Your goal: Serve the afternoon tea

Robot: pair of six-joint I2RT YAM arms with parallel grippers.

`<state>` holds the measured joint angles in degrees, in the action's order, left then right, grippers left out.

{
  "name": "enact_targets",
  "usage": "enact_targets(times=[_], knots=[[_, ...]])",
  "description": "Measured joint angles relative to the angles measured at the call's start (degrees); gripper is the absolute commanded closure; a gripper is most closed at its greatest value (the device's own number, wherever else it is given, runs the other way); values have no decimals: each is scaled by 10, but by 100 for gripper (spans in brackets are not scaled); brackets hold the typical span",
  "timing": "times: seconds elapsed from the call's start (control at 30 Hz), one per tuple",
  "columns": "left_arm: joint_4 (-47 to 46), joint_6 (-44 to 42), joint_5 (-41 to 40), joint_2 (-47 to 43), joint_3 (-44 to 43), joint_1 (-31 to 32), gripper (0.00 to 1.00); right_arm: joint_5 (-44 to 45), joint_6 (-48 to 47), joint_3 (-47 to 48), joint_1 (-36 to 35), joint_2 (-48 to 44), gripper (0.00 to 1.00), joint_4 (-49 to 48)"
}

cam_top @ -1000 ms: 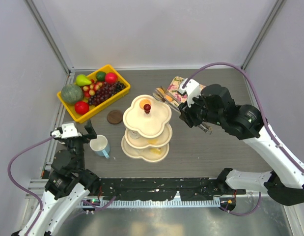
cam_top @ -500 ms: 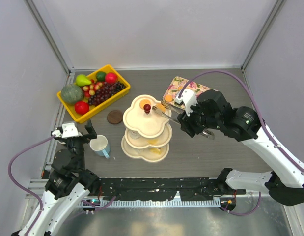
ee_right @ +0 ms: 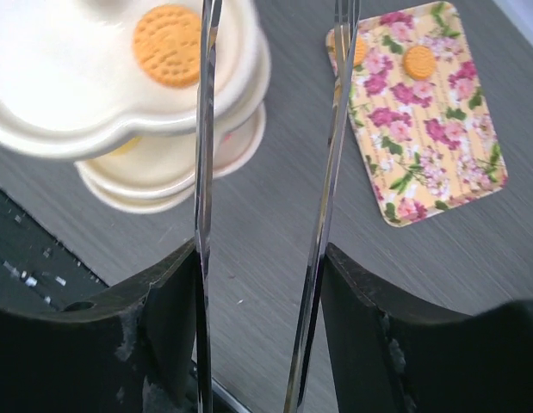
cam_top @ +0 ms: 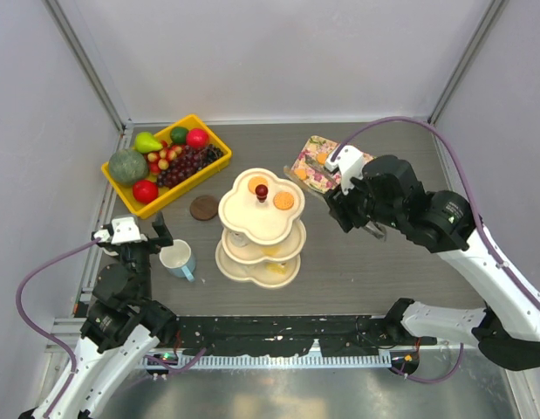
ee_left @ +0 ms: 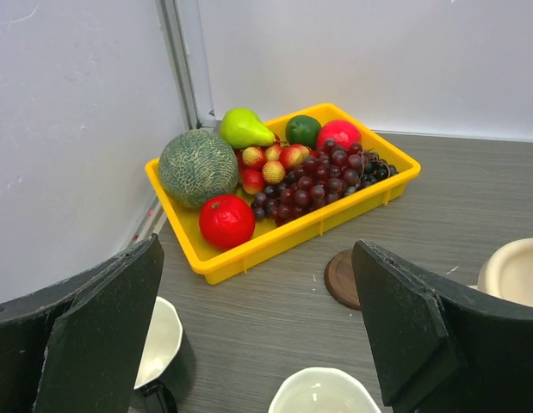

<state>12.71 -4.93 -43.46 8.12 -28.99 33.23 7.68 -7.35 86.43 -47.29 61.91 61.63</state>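
The left gripper point(ee_left: 256, 249) hangs at the near left of the grey wood-grain table point(cam_top: 383, 271), its black fingers spread wide and holding nothing. Below it stand a dark mug with a white inside point(ee_left: 158, 353) and, just to the right, a pale blue mug point(cam_top: 178, 258). Behind them a yellow plastic bin point(cam_top: 130, 202) of fruit sits against the left wall, with a brown round disc point(cam_top: 203, 207) lying just off its near corner. At centre stands the cream three-tier clover-shaped stand point(cam_top: 252, 223), its red knob point(cam_top: 262, 190) upright on the top tier between two round orange biscuits point(cam_top: 283, 201). To the right, the right gripper point(ee_right: 262, 292) clasps a pair of metal tongs point(ee_right: 204, 172) between its fingers; the blades stand apart with nothing between them, one over the top tier's edge. Behind lies a floral rectangular tray point(ee_right: 430, 129) carrying two more orange biscuits point(ee_right: 418, 62).
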Motion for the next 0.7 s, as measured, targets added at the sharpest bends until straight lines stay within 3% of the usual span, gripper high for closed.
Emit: enact_targets(times=[0.37,0.7], knots=[[0,0,0,0,0,0,1,7,27,9,189,73,44,-75],[0,0,0,0,0,0,1,2,45,-42,261,256,45,-171]])
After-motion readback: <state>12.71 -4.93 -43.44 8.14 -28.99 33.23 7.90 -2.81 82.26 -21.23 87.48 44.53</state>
